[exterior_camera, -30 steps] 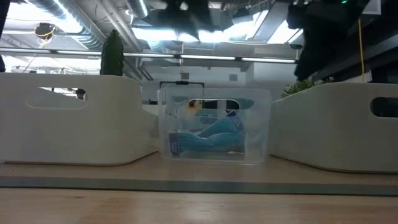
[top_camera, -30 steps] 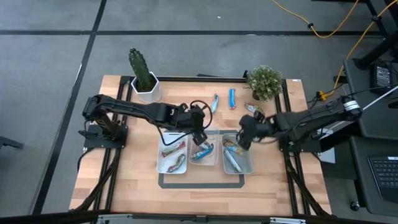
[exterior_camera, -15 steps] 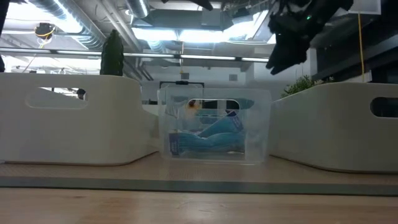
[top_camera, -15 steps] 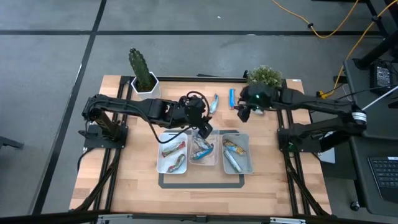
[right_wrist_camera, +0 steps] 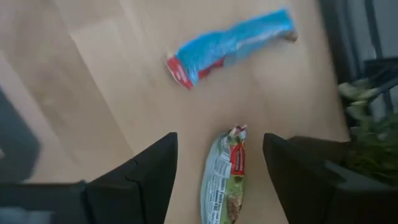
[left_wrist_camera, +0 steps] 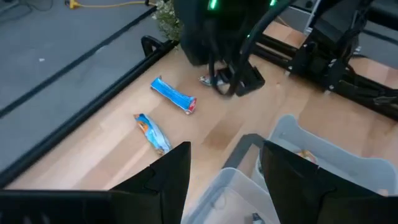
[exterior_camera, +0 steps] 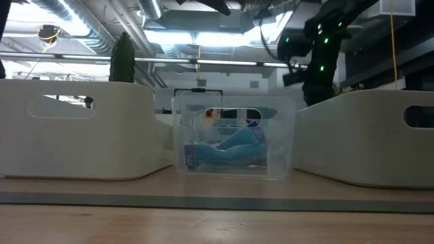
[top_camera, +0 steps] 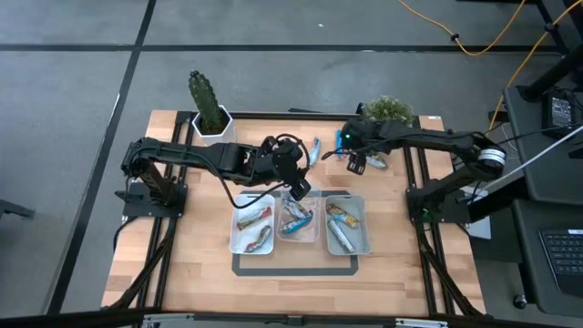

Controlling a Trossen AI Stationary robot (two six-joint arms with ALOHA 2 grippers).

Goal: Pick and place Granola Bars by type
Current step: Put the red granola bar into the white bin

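Motion since a second ago belongs mostly to the right arm: its right gripper (top_camera: 358, 162) was over the right tray (top_camera: 363, 239) then, and now hangs at the far side of the desk (top_camera: 182, 264) beside the bushy potted plant (top_camera: 387, 111), directly above a green-wrapped bar (right_wrist_camera: 225, 180). Its jaws are spread and empty, with the bar lying flat on the wood between them in the right wrist view. That reads as one drop finished and the next pickup about to begin. A blue bar (right_wrist_camera: 229, 45) lies just beyond the green one, and another blue bar (left_wrist_camera: 152, 132) rests near it, both loose on the desk. The left gripper (top_camera: 297, 187) has pulled back a little from the middle tray (top_camera: 315, 235) and now sits over its far edge, jaws apart and holding nothing. Sorted Granola Bars already lie in all three trays, the left tray (top_camera: 235, 239) included. With three bars seemingly left outside, the sorting looks well along; the green bar should likely go where matching wrappers sit. A cactus (top_camera: 205, 98) stands at the far left corner.
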